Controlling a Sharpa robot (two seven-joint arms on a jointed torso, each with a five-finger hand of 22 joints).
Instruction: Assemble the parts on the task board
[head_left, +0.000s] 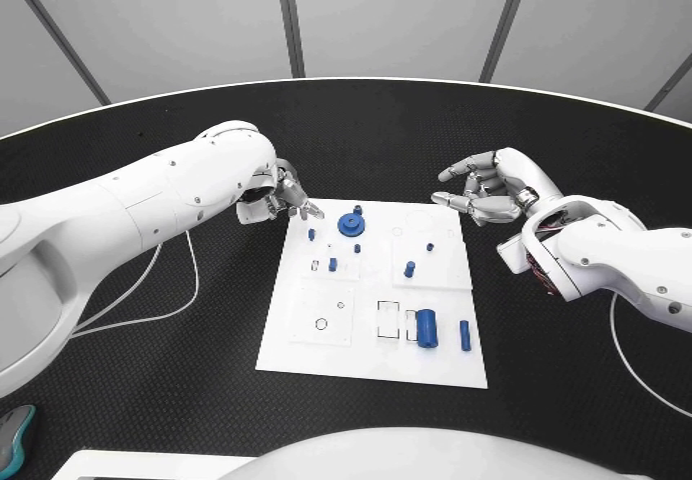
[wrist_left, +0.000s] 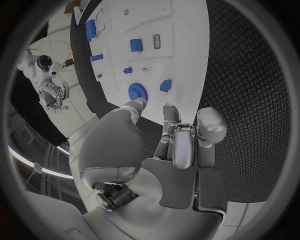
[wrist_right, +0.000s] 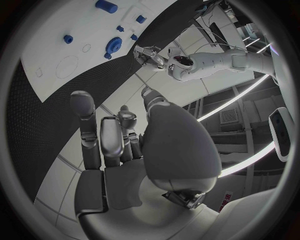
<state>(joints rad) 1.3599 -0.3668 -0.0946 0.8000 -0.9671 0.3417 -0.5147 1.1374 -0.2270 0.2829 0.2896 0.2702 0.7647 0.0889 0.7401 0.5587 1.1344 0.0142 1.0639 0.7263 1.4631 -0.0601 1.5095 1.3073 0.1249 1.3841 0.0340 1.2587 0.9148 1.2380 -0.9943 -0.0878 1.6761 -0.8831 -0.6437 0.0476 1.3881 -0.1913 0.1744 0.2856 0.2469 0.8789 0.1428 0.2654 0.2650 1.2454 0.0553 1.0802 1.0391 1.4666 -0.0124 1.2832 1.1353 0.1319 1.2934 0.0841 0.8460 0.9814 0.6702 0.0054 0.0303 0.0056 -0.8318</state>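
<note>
1. Head view: left hand hangs just off the far left corner of the task board, fingers loosely curled and apart, holding nothing. Right hand sits off the far right corner, fingers spread and bent, likewise empty. On the board, a blue gear stands near the far edge, a blue cylinder lies near the front edge with a blue pin beside it, and small blue pegs sit between.
2. Left wrist view: its fingers are parted over the black table, the gear just beyond them.
3. Right wrist view: fingers apart and empty, the board ahead.
</note>
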